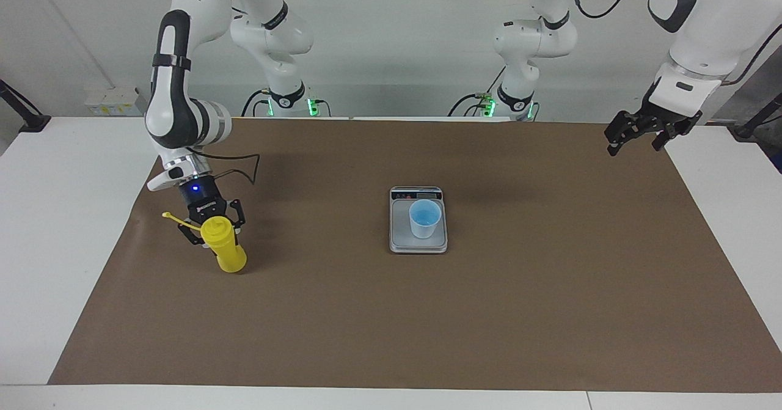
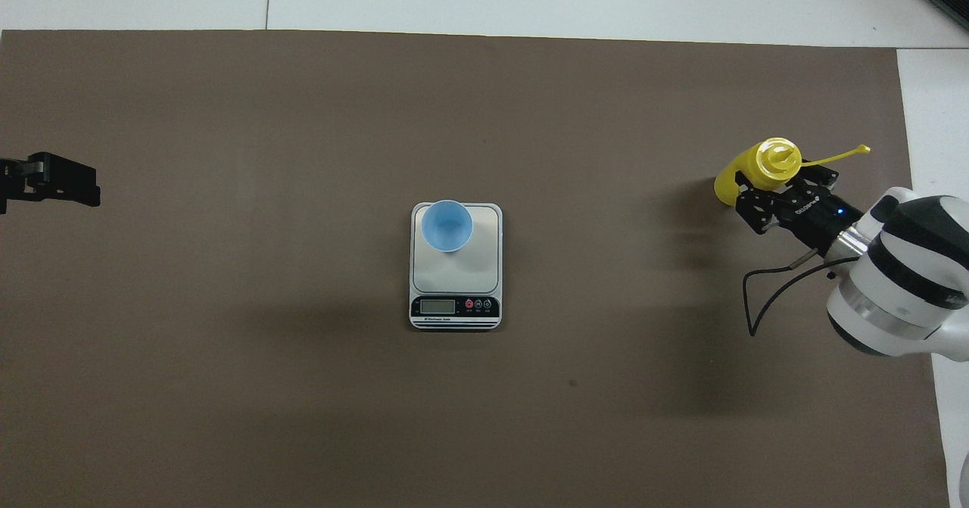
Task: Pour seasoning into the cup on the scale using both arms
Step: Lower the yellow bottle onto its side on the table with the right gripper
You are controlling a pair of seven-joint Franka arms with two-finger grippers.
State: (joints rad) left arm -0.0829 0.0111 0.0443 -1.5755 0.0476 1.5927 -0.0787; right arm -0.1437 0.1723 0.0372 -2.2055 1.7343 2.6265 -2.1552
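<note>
The seasoning [image 1: 227,254] is a yellow squeeze bottle, tilted, with its base low at the brown mat toward the right arm's end of the table. My right gripper [image 1: 214,234] is shut on it just under the cap, and the thin tip strap [image 1: 174,217] sticks out sideways. From overhead, the cap of the seasoning [image 2: 774,160] sits just ahead of the right gripper [image 2: 772,186]. The light blue cup [image 1: 424,217] [image 2: 447,225] stands upright on the scale [image 1: 400,239] [image 2: 454,266] mid-table. My left gripper [image 1: 634,147] [image 2: 45,179] hangs open and empty over the mat's edge at the left arm's end.
A brown mat [image 1: 391,324] covers most of the white table [image 1: 55,214]. A black cable [image 2: 757,296] loops from the right wrist over the mat. The scale's display strip [image 2: 454,307] faces the robots.
</note>
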